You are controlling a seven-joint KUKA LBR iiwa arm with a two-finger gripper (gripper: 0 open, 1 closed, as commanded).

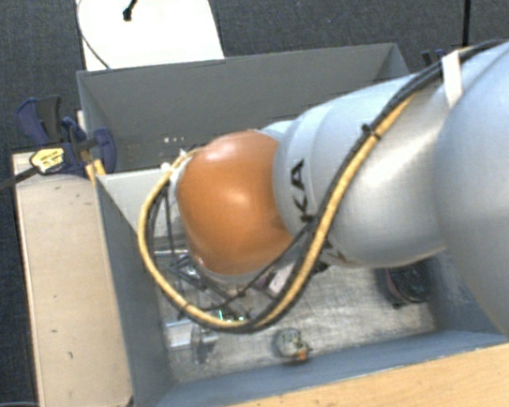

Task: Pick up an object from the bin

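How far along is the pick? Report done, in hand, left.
Done: the arm is down inside the bin, gripper low at its left end under the orange wrist cover. In hand: nothing visibly held. Left: grasp and lift; a small round greenish thing and a dark thing lie loose on the floor.

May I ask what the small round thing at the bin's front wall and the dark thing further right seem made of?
Small round thing: perhaps painted plastic; its green and orange patches look dull. Dark thing: possibly rubber or plastic, matt black; too shadowed to be sure.
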